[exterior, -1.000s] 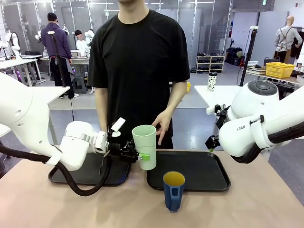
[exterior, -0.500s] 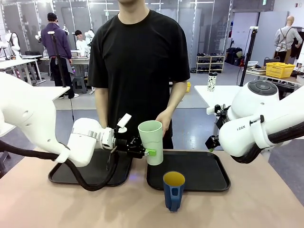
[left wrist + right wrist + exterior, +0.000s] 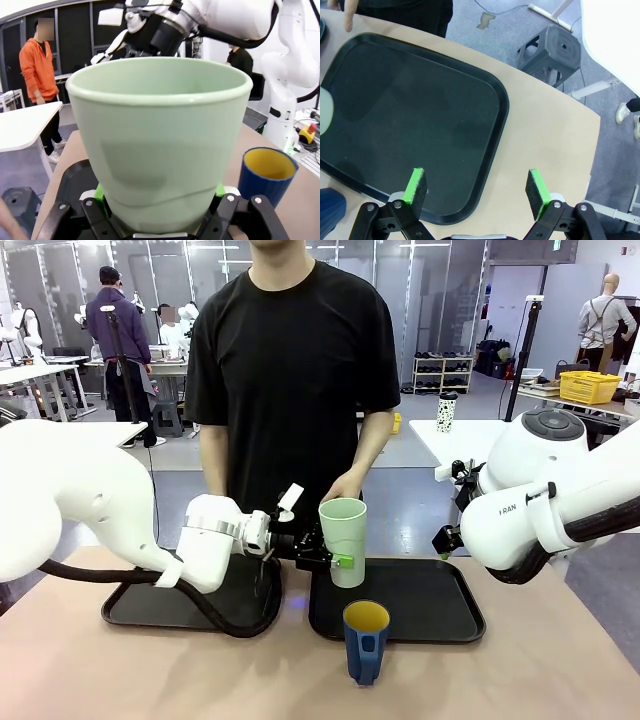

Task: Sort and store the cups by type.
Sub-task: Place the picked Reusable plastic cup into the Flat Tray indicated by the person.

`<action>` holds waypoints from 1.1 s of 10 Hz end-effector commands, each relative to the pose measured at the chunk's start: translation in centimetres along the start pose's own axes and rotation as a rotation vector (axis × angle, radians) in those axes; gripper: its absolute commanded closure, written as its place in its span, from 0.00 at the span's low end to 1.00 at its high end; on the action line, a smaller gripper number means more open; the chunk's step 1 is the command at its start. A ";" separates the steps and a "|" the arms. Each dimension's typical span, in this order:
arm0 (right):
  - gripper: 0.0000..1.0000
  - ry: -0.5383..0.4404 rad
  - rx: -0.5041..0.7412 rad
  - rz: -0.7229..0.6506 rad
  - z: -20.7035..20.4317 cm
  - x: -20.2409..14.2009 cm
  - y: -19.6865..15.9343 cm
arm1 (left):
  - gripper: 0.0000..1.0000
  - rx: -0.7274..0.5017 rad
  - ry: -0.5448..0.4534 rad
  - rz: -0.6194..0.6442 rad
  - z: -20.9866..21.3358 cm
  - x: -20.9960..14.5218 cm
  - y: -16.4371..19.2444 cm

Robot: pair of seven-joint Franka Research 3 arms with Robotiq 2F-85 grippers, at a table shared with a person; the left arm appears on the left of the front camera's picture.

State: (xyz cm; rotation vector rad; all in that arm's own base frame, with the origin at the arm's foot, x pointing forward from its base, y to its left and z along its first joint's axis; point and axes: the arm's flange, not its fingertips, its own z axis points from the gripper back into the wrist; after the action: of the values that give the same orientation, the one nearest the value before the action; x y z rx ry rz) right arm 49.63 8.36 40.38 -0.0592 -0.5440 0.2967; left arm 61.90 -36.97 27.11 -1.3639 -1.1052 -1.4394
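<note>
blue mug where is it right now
In the front view the blue mug stands upright on the table near the middle, just in front of the right tray, below the green tumbler.

Bright, even overhead lighting; sharp frames, wrist views distorted at edges.

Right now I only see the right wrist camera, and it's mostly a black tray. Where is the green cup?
Observer: The left gripper is shut on the green cup, holding it upright over the left end of the right tray.
Operator: And the blue mug?
Observer: The blue mug stands on the table in front of that tray, yellow inside, handle facing our side.
Operator: Is there another tray?
Observer: Yes, a second tray lies to the left, under the left arm.
</note>
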 end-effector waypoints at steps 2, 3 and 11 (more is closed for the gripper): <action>0.00 -0.001 0.000 0.001 0.0 0.0 0.0 | 0.16 0.022 0.005 0.043 -1.0 -1.5 1.5; 0.00 -0.001 0.000 0.001 0.0 0.0 0.0 | 0.16 0.007 0.008 0.043 -1.2 -2.0 1.6; 0.00 -0.001 0.000 0.001 0.0 0.0 0.0 | 0.16 -0.042 0.050 0.075 -1.4 -6.0 2.1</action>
State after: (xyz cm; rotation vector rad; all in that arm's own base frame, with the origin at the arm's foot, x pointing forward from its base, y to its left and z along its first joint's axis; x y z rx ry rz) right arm 49.63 8.36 40.38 -0.0592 -0.5440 0.2966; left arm 62.96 -38.27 21.01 -1.3599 -1.0209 -1.4463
